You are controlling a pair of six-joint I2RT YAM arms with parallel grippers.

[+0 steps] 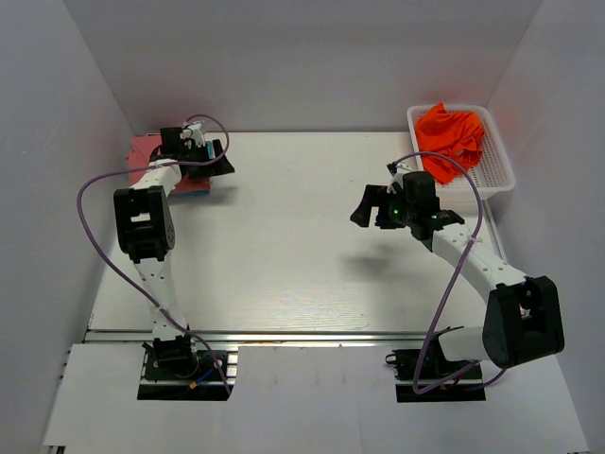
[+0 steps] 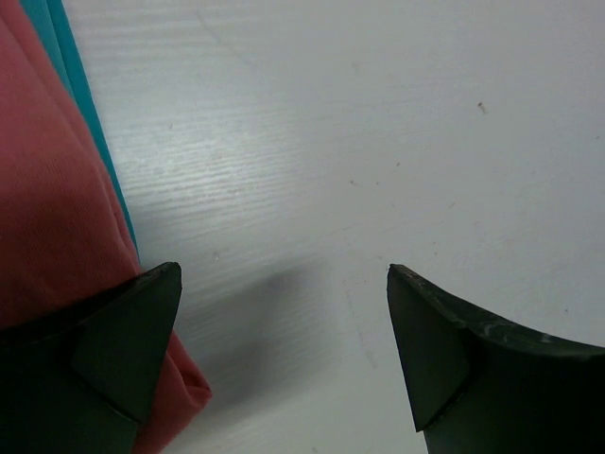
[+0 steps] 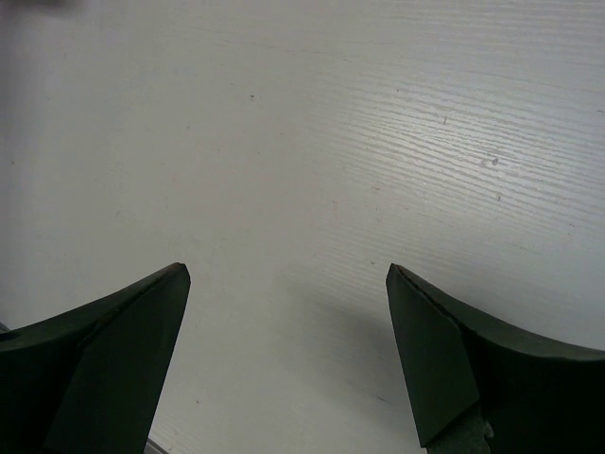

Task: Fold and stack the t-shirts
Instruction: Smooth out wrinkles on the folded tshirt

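left arm (image 1: pixel 156 274): slim white tube links joined by chunky black box-shaped joint housings.
right arm (image 1: pixel 473 260): same build, white links, with a large black housing at the elbow.
cables: a thin purple cable (image 1: pixel 79 197) hangs in a loose loop off the left arm; a second thin purple cable (image 1: pixel 442 303) follows the right arm.
bases: a black mounting block (image 1: pixel 180 361) under the left arm, another black mounting block (image 1: pixel 444 374) under the right.
wrist light: a small green light (image 1: pixel 392 216) on the right arm's black wrist unit.
left jaws: two matte near-black wedge-shaped plates; faint pale scuffs on one edge.
right jaws: the same dark wedges, with a rough, scuffed patch low on the right-hand one.
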